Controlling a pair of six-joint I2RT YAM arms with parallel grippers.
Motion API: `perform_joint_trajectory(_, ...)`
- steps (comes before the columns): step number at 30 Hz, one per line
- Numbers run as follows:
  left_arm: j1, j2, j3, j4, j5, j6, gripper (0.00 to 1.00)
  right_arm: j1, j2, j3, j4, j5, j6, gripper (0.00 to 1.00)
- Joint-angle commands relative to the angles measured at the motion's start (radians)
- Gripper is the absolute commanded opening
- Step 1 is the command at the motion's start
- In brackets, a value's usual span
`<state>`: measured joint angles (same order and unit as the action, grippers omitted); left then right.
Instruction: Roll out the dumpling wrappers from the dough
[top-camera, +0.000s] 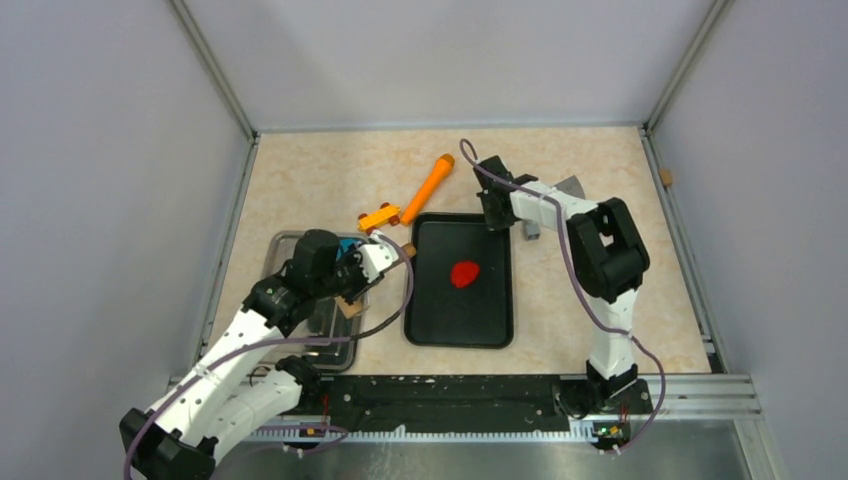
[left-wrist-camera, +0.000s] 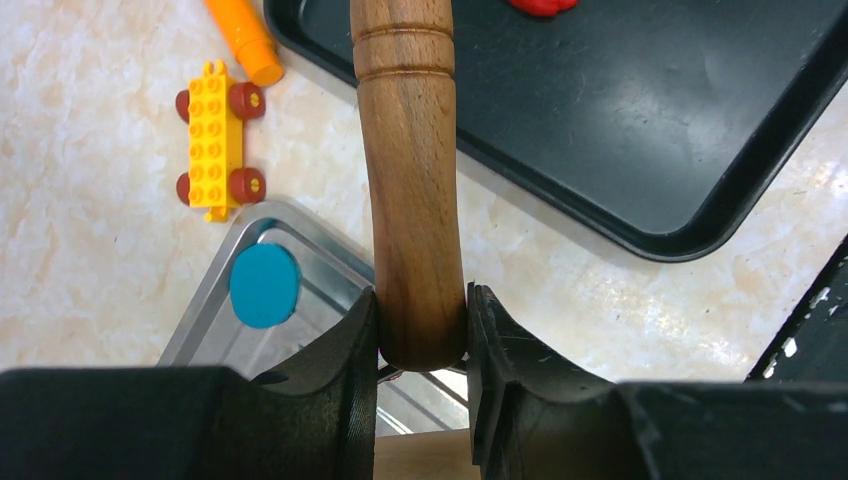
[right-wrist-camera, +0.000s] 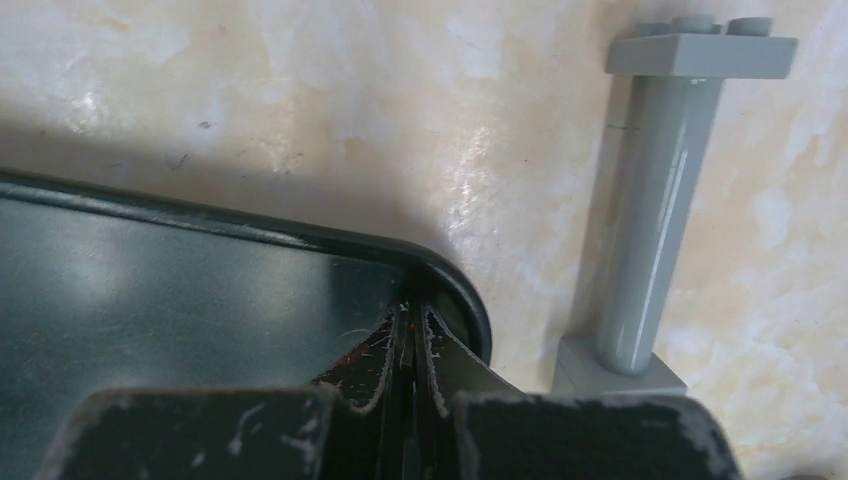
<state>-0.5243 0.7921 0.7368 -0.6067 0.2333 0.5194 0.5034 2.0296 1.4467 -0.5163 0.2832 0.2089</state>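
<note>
The dough (top-camera: 465, 273) is a small red blob in the middle of the black tray (top-camera: 460, 322); only its edge (left-wrist-camera: 542, 5) shows in the left wrist view. My left gripper (left-wrist-camera: 420, 320) is shut on the handle of a wooden rolling pin (left-wrist-camera: 410, 180), held just left of the tray (left-wrist-camera: 650, 120) above the tabletop. My right gripper (right-wrist-camera: 408, 320) is shut at the tray's far right corner (right-wrist-camera: 150, 290), both fingertips inside the rim. In the top view that gripper (top-camera: 497, 222) sits behind the dough.
A yellow toy car (left-wrist-camera: 215, 140) and an orange cylinder (top-camera: 428, 188) lie behind the tray's left corner. A metal tray (left-wrist-camera: 215, 290) with a blue disc (left-wrist-camera: 264, 285) sits under my left arm. A grey brick pillar (right-wrist-camera: 650, 200) lies beside the right gripper.
</note>
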Motion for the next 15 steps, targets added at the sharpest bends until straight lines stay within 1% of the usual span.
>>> perform_joint_trajectory(1,0.003,0.036,0.033,0.144,0.111,-0.021,0.00,-0.005,-0.106,0.058,0.002,-0.175,-0.022,0.00)
perform_joint_trajectory(3,-0.003,0.066,0.059,0.159,0.161,-0.020,0.00,-0.005,-0.159,0.097,-0.023,-0.315,-0.025,0.00)
perform_joint_trajectory(4,-0.007,0.084,0.072,0.164,0.180,-0.018,0.00,-0.006,-0.211,0.111,-0.037,-0.374,-0.027,0.03)
perform_joint_trajectory(6,-0.019,0.129,0.110,0.177,0.217,-0.009,0.00,-0.012,-0.299,0.127,-0.067,-0.467,-0.022,0.26)
perform_joint_trajectory(9,-0.038,0.199,0.153,0.189,0.270,0.031,0.00,-0.058,-0.450,0.112,-0.088,-0.635,0.050,0.57)
perform_joint_trajectory(10,-0.046,0.226,0.169,0.189,0.286,0.055,0.00,-0.071,-0.493,0.107,-0.102,-0.692,0.052,0.63)
perform_joint_trajectory(12,-0.061,0.274,0.201,0.195,0.292,0.086,0.00,-0.092,-0.568,0.097,-0.151,-0.764,0.024,0.71)
perform_joint_trajectory(15,-0.085,0.337,0.240,0.234,0.317,0.081,0.00,-0.110,-0.650,0.050,-0.217,-0.856,-0.044,0.81)
